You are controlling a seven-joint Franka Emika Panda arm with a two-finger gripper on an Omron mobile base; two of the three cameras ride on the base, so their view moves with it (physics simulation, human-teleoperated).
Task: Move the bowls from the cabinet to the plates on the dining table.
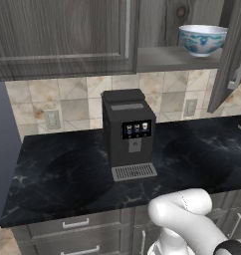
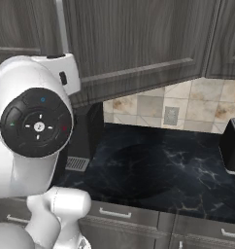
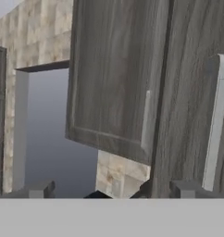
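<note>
The pincer [image 3: 109,190] stands spread wide and empty before the cabinet door [image 3: 116,78]. At the upper right of the left base view the white-and-blue bowl [image 1: 202,39] sits on the cabinet shelf [image 1: 175,59], above the worktop [image 1: 82,174]. Reaching in, the arm might clip the half-swung door, or nudge the bowl deeper.

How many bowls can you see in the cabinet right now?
1: the white bowl with blue pattern sits on the shelf of the open cabinet, upper right above the worktop. Another may be hidden behind the doors.
</note>
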